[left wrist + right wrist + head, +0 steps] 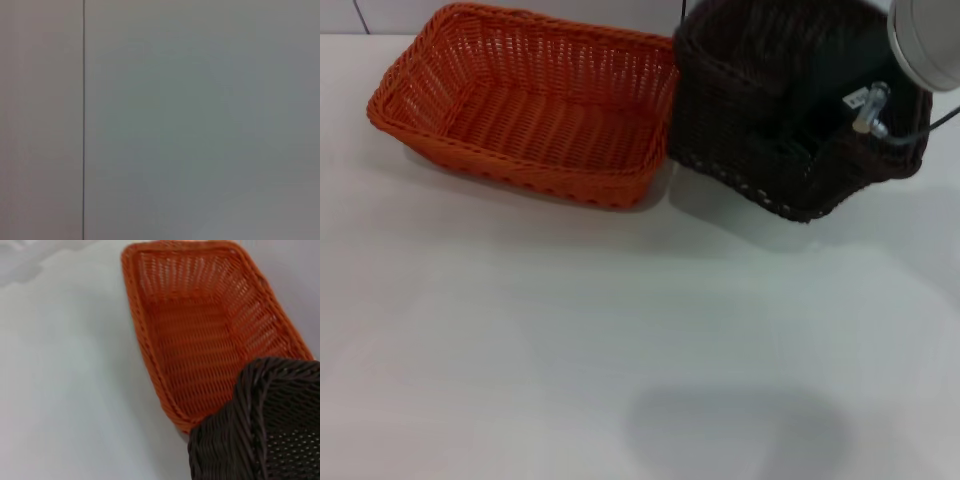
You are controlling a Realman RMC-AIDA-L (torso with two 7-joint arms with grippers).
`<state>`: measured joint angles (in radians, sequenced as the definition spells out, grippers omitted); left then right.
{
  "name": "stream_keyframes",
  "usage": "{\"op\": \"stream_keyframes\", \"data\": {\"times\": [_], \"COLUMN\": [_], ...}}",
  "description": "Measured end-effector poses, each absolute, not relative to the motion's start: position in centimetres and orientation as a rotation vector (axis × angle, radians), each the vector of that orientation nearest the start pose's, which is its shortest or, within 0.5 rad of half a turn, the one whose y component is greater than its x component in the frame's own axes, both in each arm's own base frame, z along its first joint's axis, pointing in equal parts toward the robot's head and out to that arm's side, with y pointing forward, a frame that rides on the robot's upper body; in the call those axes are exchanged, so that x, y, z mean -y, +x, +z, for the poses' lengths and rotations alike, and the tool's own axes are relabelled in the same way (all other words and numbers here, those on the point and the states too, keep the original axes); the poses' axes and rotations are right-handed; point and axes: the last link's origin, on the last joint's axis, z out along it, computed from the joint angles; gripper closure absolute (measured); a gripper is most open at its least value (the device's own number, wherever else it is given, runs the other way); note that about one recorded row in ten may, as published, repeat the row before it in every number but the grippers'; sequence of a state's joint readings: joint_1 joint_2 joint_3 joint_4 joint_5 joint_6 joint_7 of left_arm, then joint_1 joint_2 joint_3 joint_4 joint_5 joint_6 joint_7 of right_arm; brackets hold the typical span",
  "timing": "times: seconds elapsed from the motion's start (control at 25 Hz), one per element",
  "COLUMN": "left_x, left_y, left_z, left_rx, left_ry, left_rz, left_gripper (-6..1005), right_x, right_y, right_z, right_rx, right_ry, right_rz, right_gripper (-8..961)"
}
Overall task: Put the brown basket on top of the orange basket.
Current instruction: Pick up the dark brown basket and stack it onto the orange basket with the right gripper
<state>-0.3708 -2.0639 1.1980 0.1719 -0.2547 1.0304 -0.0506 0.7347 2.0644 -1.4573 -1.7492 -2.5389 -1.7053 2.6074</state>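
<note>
One orange basket [525,105], one brown basket [760,120], touching.

A plain white table [570,350] filled nearly the whole head view, its surface smooth and matte. Soft, diffuse light left a faint grey shadow [735,430] on it toward 5 o'clock. Along the far edge, at 11 o'clock, ran a pale wall [380,15] crossed by a thin dark seam [361,16].
</note>
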Motion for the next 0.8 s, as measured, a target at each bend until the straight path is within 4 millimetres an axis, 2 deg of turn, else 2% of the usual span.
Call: {"op": "stream_keyframes", "data": {"times": [0.24, 0.4, 0.56, 0.68, 0.72, 0.8], "left_x": [-31.3, -31.4, -31.3, -31.2, -31.1, -30.9], "left_y": [-41.1, -41.1, -41.2, -41.3, -41.4, -41.5], "left_z": [7.7, 7.7, 7.6, 7.6, 7.6, 7.5], "left_rx": [0.659, 0.659, 0.662, 0.668, 0.670, 0.675], "left_ry": [-1.100, -1.100, -1.100, -1.100, -1.100, -1.099], "left_rz": [-0.461, -0.461, -0.458, -0.453, -0.451, -0.447], "left_gripper": [230, 230, 229, 229, 229, 229], "right_x": [-32.4, -30.4, -28.9, -27.7, -27.7, -27.6], "right_y": [3.1, 1.7, 0.5, 0.5, 0.5, 1.0], "right_z": [3.6, 3.1, 3.1, 2.1, 2.1, 1.4], "right_rx": [-0.190, 0.083, 0.347, 0.684, 0.684, 0.816], "right_ry": [-2.696, -2.735, -2.700, -2.669, -2.669, -2.632], "right_rz": [-0.390, -0.460, -0.529, -0.615, -0.615, -0.681], "right_gripper": [806, 800, 794, 789, 788, 785]}}
